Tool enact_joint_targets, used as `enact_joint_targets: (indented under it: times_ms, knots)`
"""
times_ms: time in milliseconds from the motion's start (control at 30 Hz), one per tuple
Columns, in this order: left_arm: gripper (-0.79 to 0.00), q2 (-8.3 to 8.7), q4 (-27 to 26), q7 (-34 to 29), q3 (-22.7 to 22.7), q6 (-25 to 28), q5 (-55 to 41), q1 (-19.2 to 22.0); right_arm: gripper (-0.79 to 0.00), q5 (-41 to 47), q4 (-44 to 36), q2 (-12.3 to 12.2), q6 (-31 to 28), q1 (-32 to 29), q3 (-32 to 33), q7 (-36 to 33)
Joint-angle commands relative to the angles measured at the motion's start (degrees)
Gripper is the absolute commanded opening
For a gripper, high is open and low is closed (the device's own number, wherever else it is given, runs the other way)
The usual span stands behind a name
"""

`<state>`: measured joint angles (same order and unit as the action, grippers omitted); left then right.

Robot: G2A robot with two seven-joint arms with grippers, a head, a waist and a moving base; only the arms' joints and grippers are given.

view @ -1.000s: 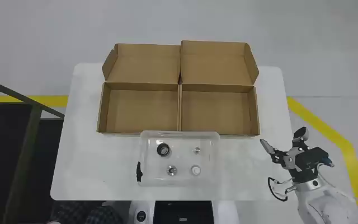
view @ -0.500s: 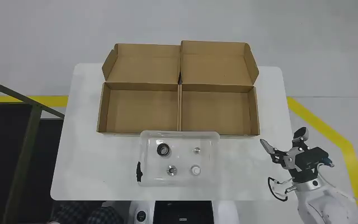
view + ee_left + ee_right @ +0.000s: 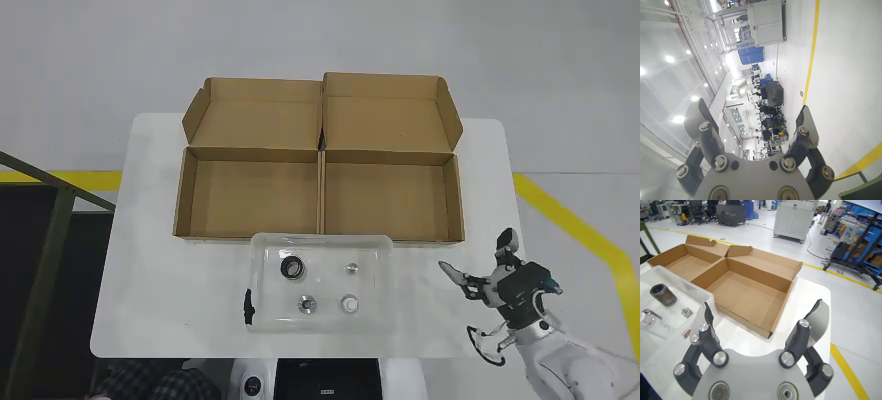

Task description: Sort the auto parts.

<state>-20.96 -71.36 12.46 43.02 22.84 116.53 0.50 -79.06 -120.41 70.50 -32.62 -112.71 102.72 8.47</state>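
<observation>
White table (image 3: 150, 290) carries two open cardboard boxes (image 3: 182, 195) side by side. Touching their near walls sits a clear tray (image 3: 320, 240) holding the auto parts: a dark bearing (image 3: 292, 267), a small nut (image 3: 352, 267), a metal fitting (image 3: 307, 304) and a white cap (image 3: 350, 302) (each lying apart from the others). The right gripper (image 3: 477, 252) hangs empty, fingers spread, near the table's right edge. The left gripper (image 3: 752, 105), also spread wide, faces the workshop.

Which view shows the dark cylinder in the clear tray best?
Right wrist view: the dark cylinder sits close, side and bore both plain, in the clear tray. Top view gives a small ring from above. Left wrist view faces the hall floor.
</observation>
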Motion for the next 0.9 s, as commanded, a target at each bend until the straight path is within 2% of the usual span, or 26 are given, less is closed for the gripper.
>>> enact_joint_targets:
  times_ms: [0, 267, 867]
  knots:
    - [0.000, 0.00, 0.0, 0.0, 0.0, 0.0, 0.0, 0.0, 0.000, -1.7, -1.3, -0.1, -1.7, -0.1, -1.1, -1.1]
    - [0.000, 0.00, 0.0, 0.0, 0.0, 0.0, 0.0, 0.0, 0.000, -4.9, -6.4, -0.6, -6.5, -1.2, -6.8, -5.6]
    - [0.000, 0.00, 0.0, 0.0, 0.0, 0.0, 0.0, 0.0, 0.000, -7.7, -4.6, -1.4, -10.7, 3.9, -18.8, -14.1]
